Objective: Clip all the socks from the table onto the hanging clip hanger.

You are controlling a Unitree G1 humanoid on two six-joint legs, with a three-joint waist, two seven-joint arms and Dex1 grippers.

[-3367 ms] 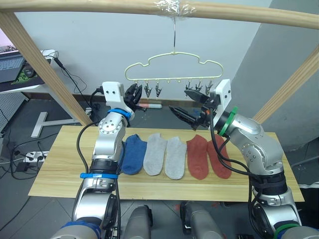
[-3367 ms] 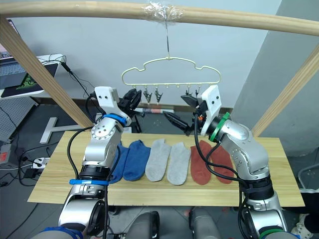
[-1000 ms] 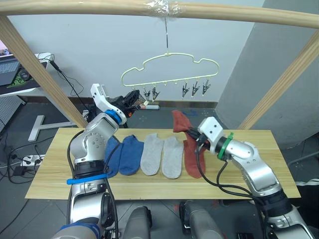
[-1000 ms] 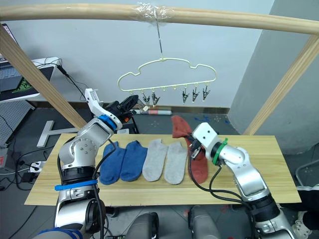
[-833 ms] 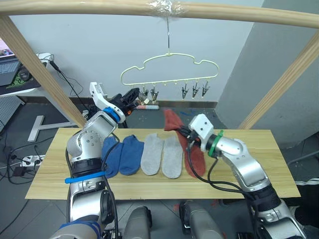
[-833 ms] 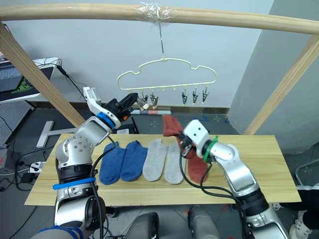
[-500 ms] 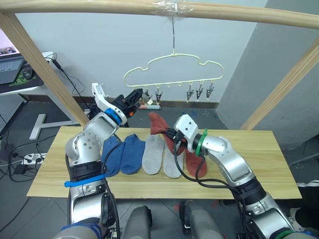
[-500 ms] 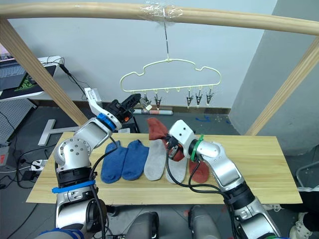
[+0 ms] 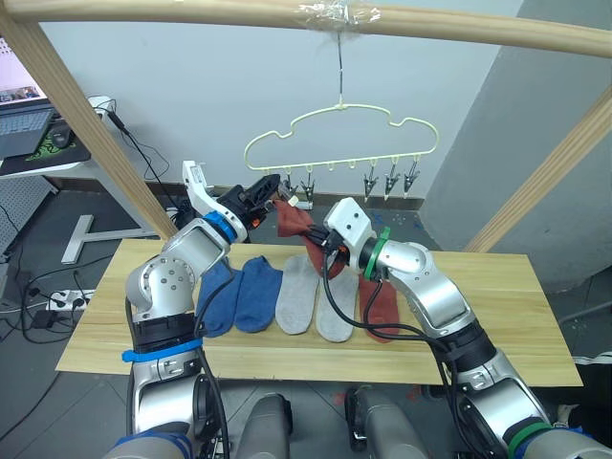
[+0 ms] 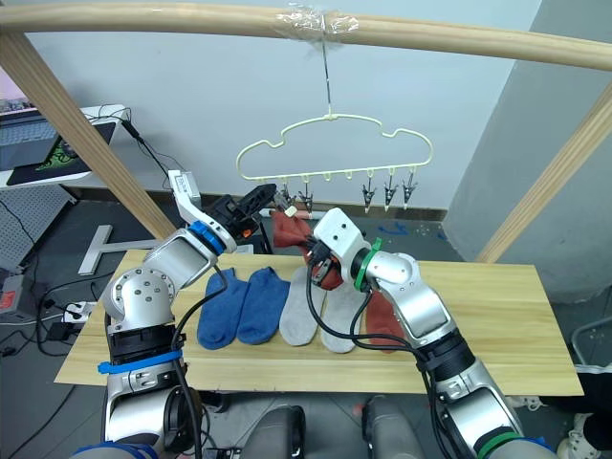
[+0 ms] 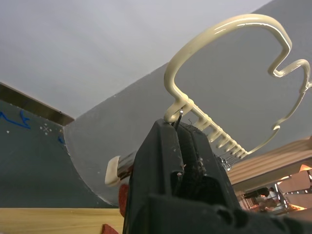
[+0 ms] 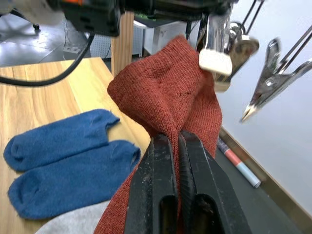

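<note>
The right pincer [image 12: 176, 146] is nearly closed, pinching a rust red sock [image 12: 170, 97] and holding it up just beside the left pincer [image 9: 271, 188]. The left pincer's fingers are pressed together around the leftmost clip [image 11: 176, 116] of the clip hanger [image 9: 339, 124], directly above the lifted sock. Below both pincers, on the table [image 9: 497, 306], lie two blue socks [image 9: 236, 295], two grey socks [image 9: 316, 304] and another rust red sock [image 9: 384, 304]. No readable writing shows.
</note>
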